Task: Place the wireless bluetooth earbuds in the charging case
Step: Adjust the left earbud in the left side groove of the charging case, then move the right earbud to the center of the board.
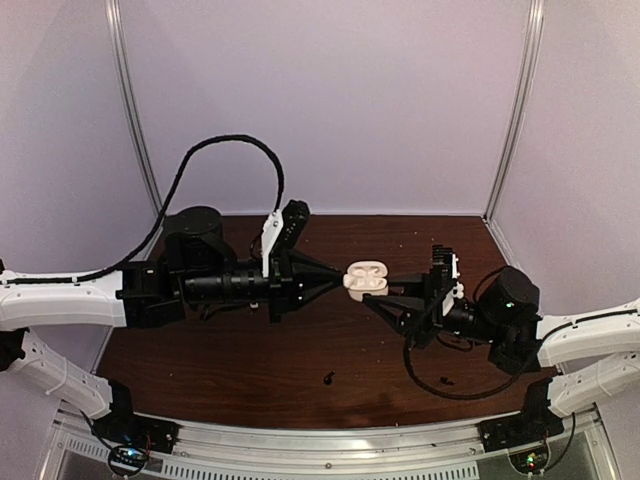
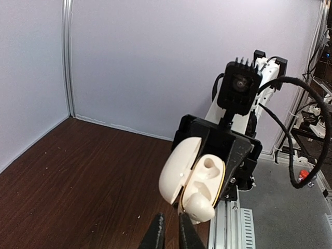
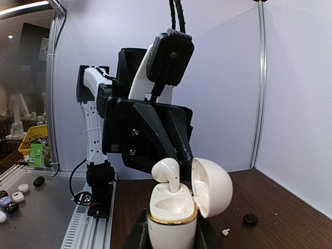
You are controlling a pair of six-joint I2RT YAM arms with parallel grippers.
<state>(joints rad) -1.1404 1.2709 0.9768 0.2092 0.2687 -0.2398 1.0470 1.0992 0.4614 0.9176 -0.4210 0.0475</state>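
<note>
Aloft, right hand (image 1: 384, 297) grips open case (image 3: 171, 218); closed left hand (image 2: 172, 234) beside earbud (image 3: 167, 174) at rim.

1. The left arm (image 1: 60, 300) was stretched out almost level, to the left of the charging case (image 1: 365, 279).
2. The left gripper (image 1: 338, 278) had its jaws pressed together, with the tips at the white earbud (image 3: 167, 174) standing in the open case. It was not clear whether they gripped it.
3. The right arm (image 1: 590, 335) was extended from the right of the case.
4. The right gripper (image 1: 381, 293) clamped the lower half of the case and held it in the air.
</note>
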